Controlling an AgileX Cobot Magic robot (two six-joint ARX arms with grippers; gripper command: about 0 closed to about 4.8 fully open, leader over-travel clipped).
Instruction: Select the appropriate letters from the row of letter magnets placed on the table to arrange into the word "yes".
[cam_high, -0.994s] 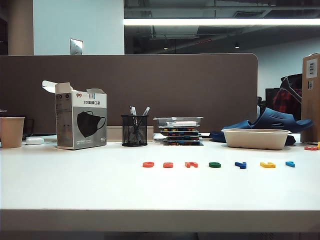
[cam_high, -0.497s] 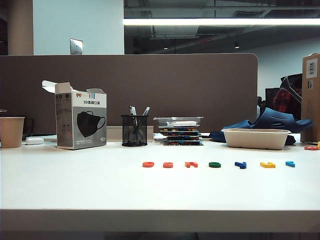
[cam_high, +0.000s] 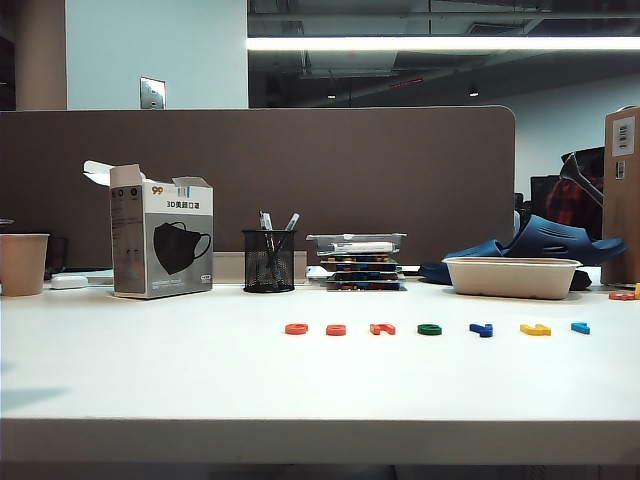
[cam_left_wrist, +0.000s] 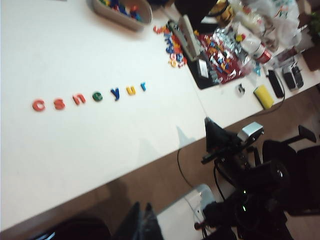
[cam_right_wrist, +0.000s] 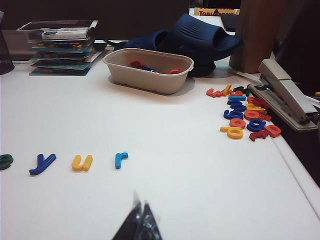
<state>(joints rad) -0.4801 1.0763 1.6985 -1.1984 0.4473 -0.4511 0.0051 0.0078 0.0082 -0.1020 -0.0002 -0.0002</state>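
The row of letter magnets lies on the white table (cam_high: 150, 370), reading c s n e y u r in the left wrist view. The dark blue y (cam_high: 481, 329) (cam_left_wrist: 115, 93) (cam_right_wrist: 42, 163), the green e (cam_high: 430, 329) (cam_left_wrist: 97, 96) and the orange-red s (cam_high: 336, 329) (cam_left_wrist: 59, 103) lie untouched in it. My left gripper (cam_left_wrist: 141, 220) is shut and empty, off the table's front edge, well short of the row. Shut too and holding nothing, my right gripper (cam_right_wrist: 139, 220) hangs low over the table, near the light blue r (cam_right_wrist: 120, 159). Neither gripper shows in the exterior view.
At the back stand a paper cup (cam_high: 23, 263), a face-mask box (cam_high: 160, 240), a mesh pen holder (cam_high: 269, 260), stacked boxes (cam_high: 360, 262) and a beige tray (cam_high: 512, 276). Loose letters (cam_right_wrist: 245, 115) and a stapler (cam_right_wrist: 285, 100) lie right of the row. A dark chair (cam_left_wrist: 260, 200) stands beside the table.
The letters have not moved. A faint shadow has appeared on the table's front left in the exterior view.
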